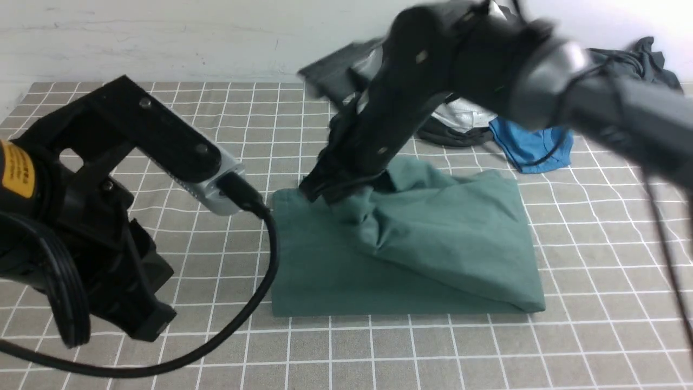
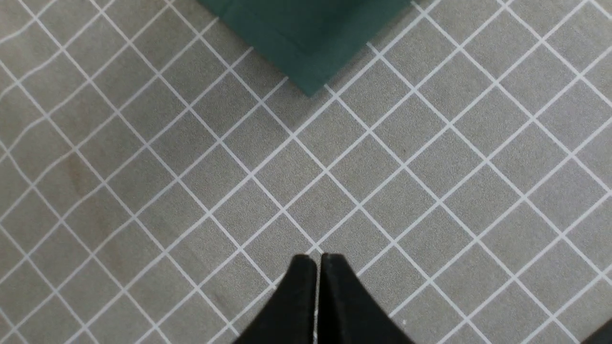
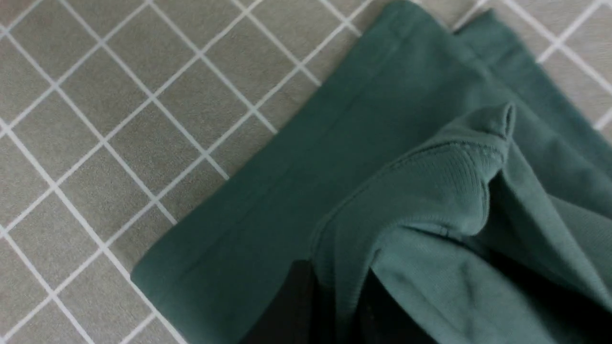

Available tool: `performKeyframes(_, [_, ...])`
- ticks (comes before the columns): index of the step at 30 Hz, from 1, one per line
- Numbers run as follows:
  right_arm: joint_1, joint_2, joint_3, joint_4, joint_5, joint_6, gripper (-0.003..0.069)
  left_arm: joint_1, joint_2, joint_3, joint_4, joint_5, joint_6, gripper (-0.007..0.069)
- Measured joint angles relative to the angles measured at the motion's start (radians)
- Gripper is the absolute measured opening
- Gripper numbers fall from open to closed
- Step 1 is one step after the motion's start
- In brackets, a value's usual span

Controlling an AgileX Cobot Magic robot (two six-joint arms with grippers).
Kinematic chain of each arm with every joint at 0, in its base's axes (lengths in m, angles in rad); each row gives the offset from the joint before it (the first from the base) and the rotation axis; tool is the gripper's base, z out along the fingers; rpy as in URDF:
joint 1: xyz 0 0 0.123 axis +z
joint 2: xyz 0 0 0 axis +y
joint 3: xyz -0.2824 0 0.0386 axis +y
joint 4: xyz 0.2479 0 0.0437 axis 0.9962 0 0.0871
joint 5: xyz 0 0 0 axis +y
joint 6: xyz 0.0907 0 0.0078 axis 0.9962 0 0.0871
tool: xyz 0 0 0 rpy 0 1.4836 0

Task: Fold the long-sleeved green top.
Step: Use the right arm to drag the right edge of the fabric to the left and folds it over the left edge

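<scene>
Nearest to us the left gripper [image 2: 319, 267] hung over the table [image 1: 379, 352], its jaws pressed together on nothing. The green long-sleeved top [image 1: 411, 254] lay at the table's middle, only partly folded and still rumpled. The right gripper [image 3: 342, 306] pinched its upper layer near the far left corner. We judged that more folding was still left.

Green top [image 1: 433, 244], seemingly half-folded, rumpled

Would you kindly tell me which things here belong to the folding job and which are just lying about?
Job: green top, pinched by the right end effector.
Lying about: blue top, dark clothes, white garment, all heaped beyond it.
</scene>
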Motion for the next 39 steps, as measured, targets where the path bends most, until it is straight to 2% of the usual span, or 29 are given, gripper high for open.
performKeyframes(4, [0.005, 0.065, -0.061, 0.045, 0.019, 0.000, 0.0150, 0.000, -0.018, 0.026, 0.000, 0.011, 0.000, -0.0008])
performKeyframes(5, [0.005, 0.073, -0.085, 0.051, 0.034, 0.000, 0.0216, 0.000, -0.028, 0.038, 0.000, 0.016, 0.000, -0.0008])
performKeyframes(7, [0.005, 0.073, -0.117, 0.055, 0.059, 0.000, 0.0302, 0.000, -0.037, 0.053, 0.000, 0.016, 0.000, -0.0008])
performKeyframes(9, [0.005, 0.072, -0.207, 0.043, 0.127, 0.000, 0.0437, 0.000, -0.055, 0.075, 0.000, 0.016, 0.000, -0.0008])
performKeyframes(11, [0.005, 0.071, -0.261, 0.010, 0.153, 0.000, 0.0515, 0.000, -0.068, 0.089, 0.000, 0.015, 0.000, -0.0008])
performKeyframes(14, [0.005, 0.068, -0.299, -0.061, 0.159, 0.013, 0.0557, 0.000, -0.079, 0.094, 0.001, 0.015, 0.000, -0.0008])
performKeyframes(16, [0.005, 0.066, -0.307, -0.167, 0.165, 0.051, 0.0566, 0.000, -0.090, 0.094, 0.001, 0.014, 0.000, -0.0008])
performKeyframes(21, [0.004, 0.093, -0.308, -0.296, 0.170, 0.124, 0.0507, 0.000, -0.100, 0.094, 0.001, 0.014, 0.000, -0.0008])
performKeyframes(25, [-0.005, 0.145, -0.308, -0.324, 0.170, 0.175, 0.0355, 0.000, -0.103, 0.094, 0.001, 0.022, 0.000, -0.0008])
performKeyframes(31, [-0.042, 0.154, -0.212, -0.323, 0.167, 0.197, 0.0073, 0.000, -0.104, 0.094, 0.001, 0.022, 0.000, -0.0008])
performKeyframes(32, [-0.043, 0.154, -0.207, -0.323, 0.167, 0.197, 0.0065, 0.000, -0.104, 0.094, 0.001, 0.022, 0.000, -0.0008])
performKeyframes(34, [-0.056, 0.154, -0.149, -0.324, 0.167, 0.197, 0.0004, 0.000, -0.104, 0.094, 0.002, 0.017, 0.000, -0.0008])
performKeyframes(39, [-0.071, 0.194, -0.113, -0.337, 0.164, 0.197, -0.0013, 0.000, -0.104, 0.094, 0.002, -0.014, 0.000, -0.0008])
